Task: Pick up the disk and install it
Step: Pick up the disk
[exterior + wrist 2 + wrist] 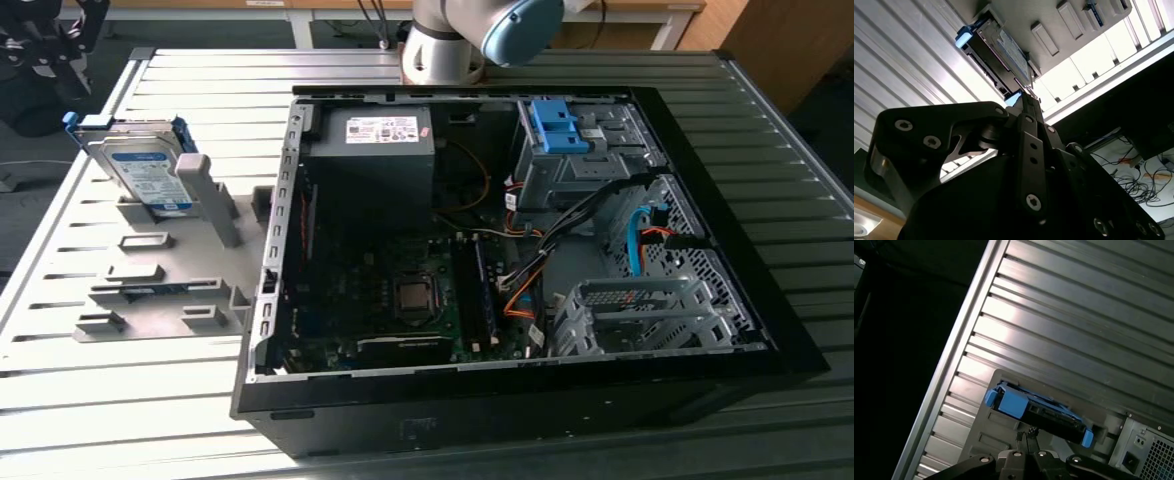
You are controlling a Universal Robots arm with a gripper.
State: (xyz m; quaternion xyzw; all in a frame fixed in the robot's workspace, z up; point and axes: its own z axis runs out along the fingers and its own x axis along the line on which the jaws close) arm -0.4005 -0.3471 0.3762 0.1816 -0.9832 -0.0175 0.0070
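Disk (144,170): stands on edge in a slot of the grey rack (160,290), at the exterior view's left, outside the case. It is probably set upright so both flat faces stay free for a pinch from above.
Rack: sits on the slatted counter (80,400), just beside the case (747,290), likely to keep the reach short.
Gripper (1025,434): aimed at the disk (1039,412) in the first wrist view, apart from it.
Fingers (1030,440): clenched together, nothing between them.
Case: lies on its side with the open face up, so its bays can be reached from above. A grey cage (641,315) stands at its near corner.
Progress: by my reading, the disk is not yet picked up.
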